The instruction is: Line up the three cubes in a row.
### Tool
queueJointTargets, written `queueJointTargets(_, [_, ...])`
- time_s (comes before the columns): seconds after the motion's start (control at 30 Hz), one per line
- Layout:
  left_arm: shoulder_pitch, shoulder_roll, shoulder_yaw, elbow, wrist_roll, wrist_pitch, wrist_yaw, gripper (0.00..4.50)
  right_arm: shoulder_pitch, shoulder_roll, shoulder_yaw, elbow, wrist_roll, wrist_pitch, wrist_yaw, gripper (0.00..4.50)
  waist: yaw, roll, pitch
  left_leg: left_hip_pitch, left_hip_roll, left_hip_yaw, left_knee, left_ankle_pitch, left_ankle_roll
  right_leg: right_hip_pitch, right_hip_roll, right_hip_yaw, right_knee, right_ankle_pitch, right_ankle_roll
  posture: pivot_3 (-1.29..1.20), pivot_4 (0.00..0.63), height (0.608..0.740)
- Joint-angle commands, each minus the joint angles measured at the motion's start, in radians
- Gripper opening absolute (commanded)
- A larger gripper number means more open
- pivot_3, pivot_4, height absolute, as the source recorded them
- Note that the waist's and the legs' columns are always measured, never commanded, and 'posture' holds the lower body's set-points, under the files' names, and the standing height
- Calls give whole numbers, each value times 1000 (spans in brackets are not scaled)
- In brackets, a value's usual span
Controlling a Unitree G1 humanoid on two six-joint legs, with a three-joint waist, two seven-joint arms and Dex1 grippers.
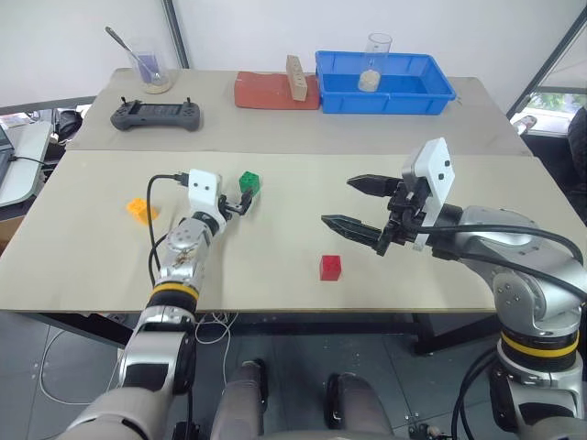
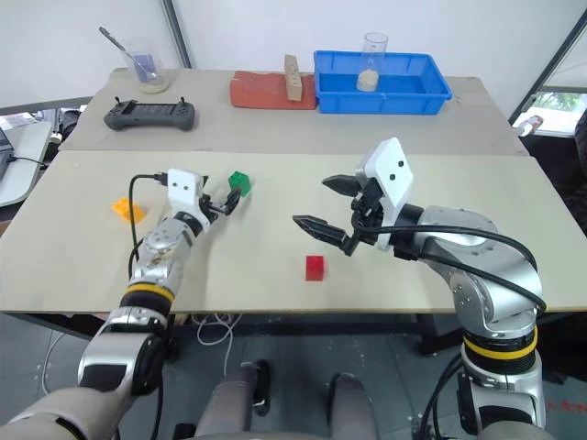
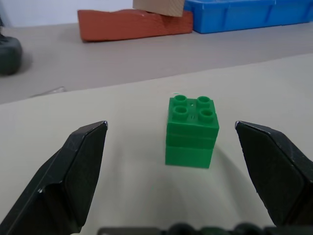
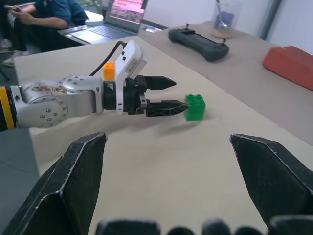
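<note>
Now squarely ahead of left end effector (image 1: 240,203) – green cube (image 1: 249,183), just beyond open fingertips, untouched; right end effector (image 1: 353,203) open too, empty, farther off.

Bright, even indoor light; soft faint shadows fall beneath the green cube (image 3: 191,131) and table (image 1: 275,275) objects; wrist views blur close foreground fingers

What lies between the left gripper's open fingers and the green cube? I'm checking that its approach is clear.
Nothing: in the left wrist view, bare table separates the left gripper from the green cube.
</note>
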Motion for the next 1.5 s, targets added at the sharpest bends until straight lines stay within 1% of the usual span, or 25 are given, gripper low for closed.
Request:
queueJointTargets(0.03, [-92, -5, 2, 130, 20, -52, -26, 4500, -2, -9, -39, -52, 35, 1, -34, 4468, -1, -1, 1, 0, 0, 0, 0, 1, 1, 0, 0, 0, 0, 0, 0, 0, 150, 740])
queueJointTargets(0.2, [-159, -8, 5, 235, 42, -75, -25, 4500, 7, -15, -42, -65, 50, -8, -62, 4468, -7, -2, 1, 0, 0, 0, 1, 0, 1, 0, 0, 0, 1, 0, 0, 0, 150, 740])
queueJointTargets(0.3, [-171, -4, 8, 260, 50, -81, -13, 3663, 16, -26, -53, -76, 57, -5, -77, 4500, -11, -2, 1, 0, 0, -1, 1, 0, 1, 0, 0, 0, 1, 0, 0, 0, 150, 740])
queueJointTargets(0.37, [-173, -2, 13, 268, 50, -80, -5, 2658, 19, -33, -53, -79, 56, -3, -85, 4500, -11, -2, 1, 0, 0, -1, 1, 0, 1, 0, 0, 0, 1, 0, 0, 0, 150, 740])
queueJointTargets(0.4, [-173, -1, 15, 271, 50, -83, -7, 2232, 21, -36, -53, -79, 56, -5, -88, 4500, -12, -2, 1, 0, 0, -1, 1, 0, 1, 0, 0, 0, 1, 0, 0, 0, 150, 740])
queueJointTargets(0.43, [-173, 0, 17, 273, 51, -87, -10, 1665, 23, -39, -53, -78, 56, -8, -90, 4500, -12, -2, 1, 0, 0, -1, 1, 0, 1, 0, 0, 0, 1, 0, 0, 0, 150, 740])
queueJointTargets(0.47, [-172, 1, 19, 273, 51, -91, -14, 1278, 24, -42, -53, -76, 56, -11, -91, 4500, -12, -2, 1, -1, 0, -1, 1, 0, 1, 0, 0, 0, 1, 0, 0, 0, 150, 740])
queueJointTargets(0.57, [-175, 1, 29, 258, 39, -99, -40, 1273, 19, -47, -51, -69, 56, -20, -94, 4500, -12, -2, 1, -1, 0, -1, 2, 0, 1, 0, 0, 0, 1, 0, 0, 0, 150, 740])
queueJointTargets(0.6, [-174, -2, 32, 241, 30, -104, -73, 1273, 17, -49, -49, -69, 57, -23, -93, 4500, -12, -2, 1, -1, 0, -1, 2, 0, 1, 0, 0, 0, 1, 0, 0, 0, 150, 740])
queueJointTargets(0.73, [-104, 7, -20, 54, -1, -72, -351, 1273, 12, -87, -57, -69, 80, -33, -49, 4500, -12, -2, 1, -2, 0, -1, 2, 0, 0, 0, 0, 0, 1, 0, 0, 0, 150, 740])
queueJointTargets(0.77, [-68, 23, -41, -11, -7, -45, -423, 1273, 16, -107, -54, -68, 81, -39, -31, 4500, -14, -2, 1, -2, 0, -1, 2, 0, 0, 0, 0, 0, 1, 0, 0, 0, 150, 740])
queueJointTargets(0.83, [35, 63, -94, -214, -49, 47, -598, 1273, 30, -147, -55, -69, 95, -46, 16, 4500, -21, -2, 1, -1, 0, -1, 2, 0, 0, 0, 0, 0, 1, 0, 0, 0, 150, 740])
queueJointTargets(0.9, [135, 111, -148, -415, -98, 142, -740, 1273, 45, -183, -50, -71, 110, -56, 61, 4500, -29, -2, 1, 0, 1, -1, 2, 0, 2, 0, 0, 0, 1, -1, -1, 0, 150, 740])
queueJointTargets(0.97, [218, 164, -198, -574, -128, 219, -840, 1273, 64, -214, -39, -77, 119, -73, 108, 4500, -37, -2, 1, 0, 2, -1, 2, 1, 3, -1, 1, 0, 2, -1, -2, 0, 150, 740])
queueJointTargets(1.03, [270, 203, -234, -669, -129, 250, -890, 1273, 80, -231, -32, -84, 136, -79, 139, 4500, -38, -2, 1, 0, 2, -1, 1, 3, 6, 0, 1, 0, 2, -2, -2, 0, 150, 740])
queueJointTargets(1.1, [297, 224, -256, -679, -112, 230, -916, 1273, 91, -242, -24, -87, 137, -89, 161, 4500, -31, -2, 1, 0, 2, -1, 2, 2, 5, 0, 1, 0, 2, -2, -3, 0, 150, 740])
queueJointTargets(1.13, [303, 230, -264, -673, -102, 214, -924, 1273, 95, -245, -23, -87, 136, -91, 167, 4500, -29, -2, 1, 0, 2, -1, 2, -2, -1, 0, 1, 0, 2, -4, -7, 0, 150, 740])
queueJointTargets(1.27, [288, 220, -278, -604, -79, 162, -925, 1273, 114, -250, -23, -78, 127, -110, 182, 4500, -19, -2, 1, 0, 2, -1, 5, -2, -2, 0, 0, 0, 0, -5, -4, 0, 150, 740])
queueJointTargets(1.5, [261, 197, -296, -528, -60, 103, -940, 1273, 148, -257, -33, -66, 116, -140, 199, 4500, -15, -2, 1, 0, 1, -1, 5, -2, -1, 1, 0, 0, 0, -3, -6, 0, 150, 740])
